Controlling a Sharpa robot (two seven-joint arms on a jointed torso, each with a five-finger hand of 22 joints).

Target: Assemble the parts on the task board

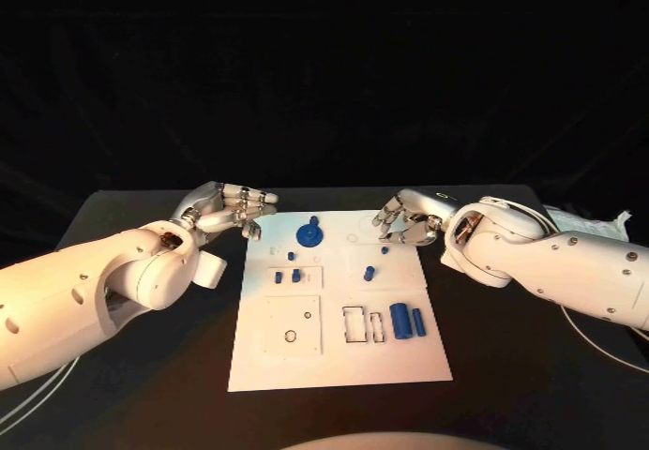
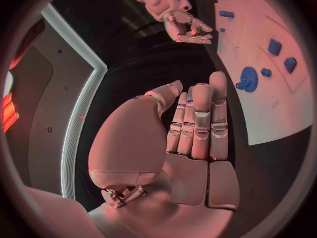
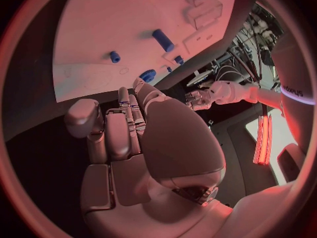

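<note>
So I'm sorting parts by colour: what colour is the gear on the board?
Blue; the gear shows best in the head view.

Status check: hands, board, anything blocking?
Left hand and right hand empty, flanking task board's far end. Blue parts loose on board, gear near top. Nothing blocking.

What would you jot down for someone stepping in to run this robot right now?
Left hand: holds nothing, fingers curled in, at the far left corner of the task board.
Right hand: also holds nothing, fingers curled, at the board's far right corner.
Parts: blue gear at the far edge; small blue pieces in the left middle; a blue peg to the right of them; two larger blue blocks at the near right.
Done: cannot tell which parts are seated.
Left: neither hand has a part, so picking up and assembling remain.
</note>
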